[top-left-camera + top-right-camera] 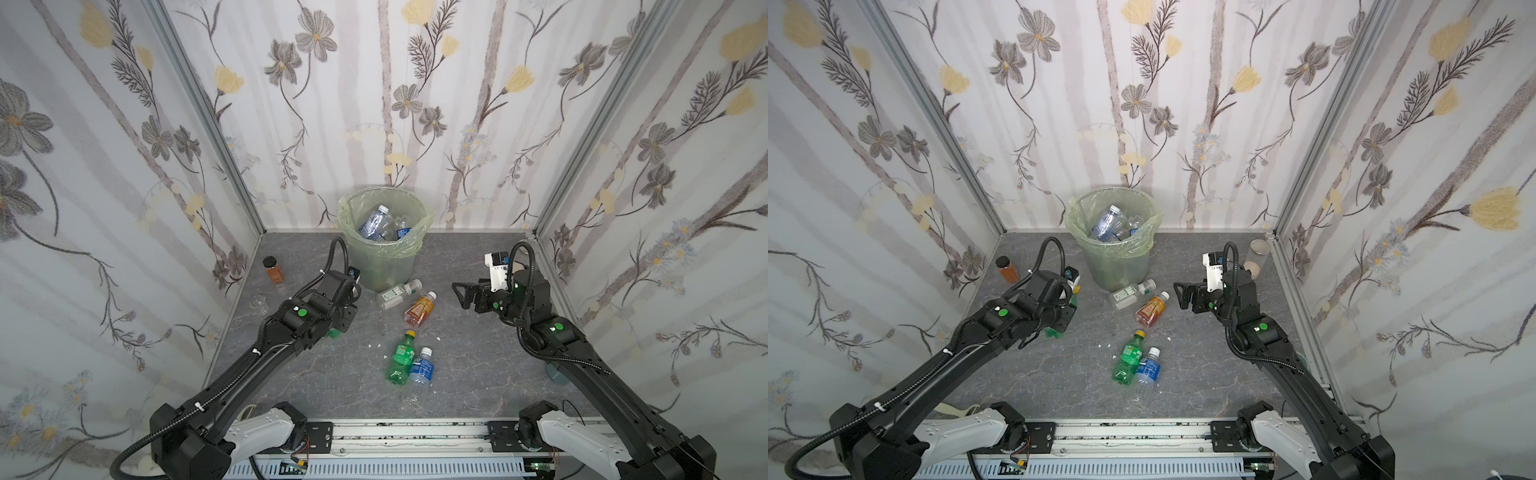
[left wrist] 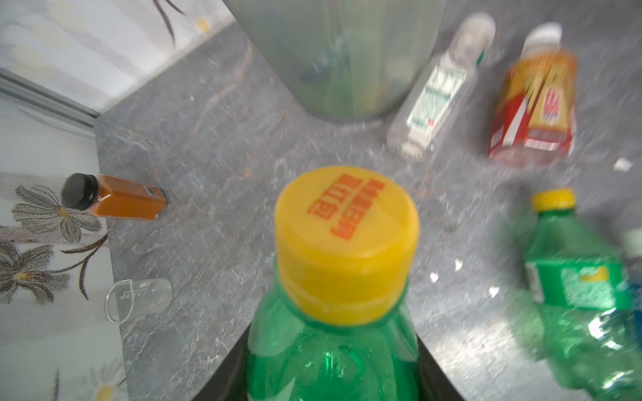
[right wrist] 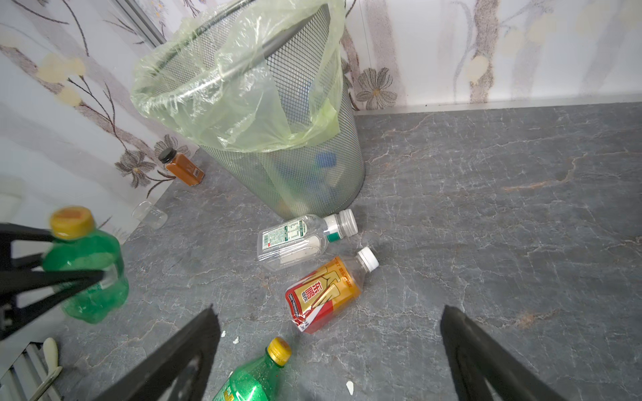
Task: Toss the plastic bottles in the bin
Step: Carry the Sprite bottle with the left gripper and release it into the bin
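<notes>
My left gripper (image 2: 330, 376) is shut on a green bottle with a yellow cap (image 2: 333, 347), held upright just above the table, left of the bin (image 1: 382, 266). From the right wrist view the black fingers (image 3: 52, 279) clamp that bottle's body (image 3: 87, 253). The bin holds clear blue-label bottles (image 1: 376, 222). On the table lie a white-label bottle (image 1: 397, 294), an orange bottle (image 1: 419, 309), a green bottle (image 1: 401, 357) and a blue-label bottle (image 1: 420, 370). My right gripper (image 1: 459, 295) hovers open and empty, right of the orange bottle (image 3: 323, 291).
A brown jar with a black cap (image 1: 274, 270) and a small clear cup (image 1: 257, 301) stand by the left wall. A tall clear jar (image 1: 1256, 257) stands in the back right corner. White scraps (image 1: 378, 345) dot the grey tabletop. Flowered walls close three sides.
</notes>
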Robot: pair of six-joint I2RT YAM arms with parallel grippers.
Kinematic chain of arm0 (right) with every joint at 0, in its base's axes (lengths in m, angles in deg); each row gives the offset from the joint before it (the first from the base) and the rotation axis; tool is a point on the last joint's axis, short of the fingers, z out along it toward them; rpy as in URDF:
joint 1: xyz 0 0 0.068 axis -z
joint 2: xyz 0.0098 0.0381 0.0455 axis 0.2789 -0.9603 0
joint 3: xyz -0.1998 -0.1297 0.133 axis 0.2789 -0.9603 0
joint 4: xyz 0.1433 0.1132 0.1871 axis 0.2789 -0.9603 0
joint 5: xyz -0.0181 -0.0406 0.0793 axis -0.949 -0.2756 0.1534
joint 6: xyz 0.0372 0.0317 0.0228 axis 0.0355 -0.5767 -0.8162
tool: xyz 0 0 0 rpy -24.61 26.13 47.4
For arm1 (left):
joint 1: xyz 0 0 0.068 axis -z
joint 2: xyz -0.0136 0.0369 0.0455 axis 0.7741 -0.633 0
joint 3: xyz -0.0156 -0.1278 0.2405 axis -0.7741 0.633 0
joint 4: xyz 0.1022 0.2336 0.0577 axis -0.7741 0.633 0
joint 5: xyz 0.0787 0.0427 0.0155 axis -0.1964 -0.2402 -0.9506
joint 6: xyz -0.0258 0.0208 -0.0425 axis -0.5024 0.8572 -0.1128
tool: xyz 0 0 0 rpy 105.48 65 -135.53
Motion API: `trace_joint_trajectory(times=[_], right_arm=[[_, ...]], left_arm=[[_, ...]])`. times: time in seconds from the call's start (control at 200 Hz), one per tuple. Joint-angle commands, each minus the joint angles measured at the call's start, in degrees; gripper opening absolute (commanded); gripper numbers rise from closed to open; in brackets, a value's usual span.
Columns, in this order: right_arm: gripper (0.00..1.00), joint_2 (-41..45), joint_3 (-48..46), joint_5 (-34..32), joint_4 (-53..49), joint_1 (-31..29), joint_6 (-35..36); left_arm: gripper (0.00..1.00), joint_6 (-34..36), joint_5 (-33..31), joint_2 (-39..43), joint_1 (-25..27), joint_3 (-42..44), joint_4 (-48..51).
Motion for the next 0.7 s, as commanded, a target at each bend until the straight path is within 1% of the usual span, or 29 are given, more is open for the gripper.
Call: trace_joint_trajectory(times=[0.0,0.045,0.11,0.165,0.235,0.26,0.28,0.3,0.32,0.365,0.375,0.395,0.445,0.51,0.585,0.694], right_arm=[[1.0,-0.25,-0.68,-0.74,-1.22,-0.01,-0.55],[1.0,-0.42,-0.99,-0.67,-1.13,0.07,-0.86],[1.0,-0.86,-1.32,-0.09,-0.88,-0.03,-1.31],[1.0,-1.23,-1.26,0.53,-0.68,-0.09,-1.9],[1.0,-1.54,-1.26,1.08,-0.33,-0.17,-2.56],[1.0,-1.58,-1.22,1.34,-0.33,-0.22,-2.81],[1.0,-1.66,-1.26,1.56,-0.33,-0.31,-3.08],[1.0,-1.67,-1.26,1.73,-0.44,-0.37,-3.27],[1.0,-1.72,-1.26,1.8,-0.58,-0.55,-3.41],[1.0,-1.76,-1.26,1.93,-0.97,-0.9,-3.69],[1.0,-1.76,-1.26,1.97,-1.15,-0.96,-3.7],[1.0,-1.76,-1.26,2.0,-1.47,-1.15,-3.71],[1.0,-1.68,-1.17,2.11,-2.53,-1.68,-3.65],[1.0,-1.51,-0.93,1.81,-4.55,-2.65,-3.51],[1.0,-1.07,-0.91,1.54,-6.55,-3.97,-3.22],[1.0,-0.71,-0.84,1.21,-9.82,-6.68,-2.94]], left_arm=[[0.49,-5.68,4.58,-0.28,-0.15,-7.67,-5.98],[0.54,-6.61,5.7,-2.36,-0.37,-13.31,-6.35],[0.54,-6.61,9.47,-7.37,-0.97,-22.84,-6.37],[0.54,-6.2,11.83,-14.03,-1.47,-32.38,-6.36],[0.54,-7.0,12.58,-23.02,-3.06,-45.63,-6.18],[0.56,-7.66,12.92,-26.3,-4.0,-50.29,-6.18],[0.6,-8.45,13.16,-28.92,-4.79,-53.78,-6.11],[0.66,-9.4,13.52,-31.52,-5.62,-57.18,-6.12],[0.74,-10.28,13.97,-34.09,-6.5,-60.42,-5.97],[0.97,-11.64,14.1,-39.14,-7.59,-66.4,-5.74],[0.99,-11.69,13.9,-39.96,-7.73,-67.44,-5.7],[1.0,-11.69,13.26,-41.44,-7.86,-69.11,-5.69],[1.0,-11.07,11.45,-43.56,-7.8,-71.24,-5.7],[1.0,-10.94,9.9,-43.62,-7.83,-70.64,-5.69],[1.0,-10.86,8.39,-41.42,-7.84,-67.03,-5.78],[1.0,-11.07,4.48,-36.43,-7.87,-59.6,-5.76]])
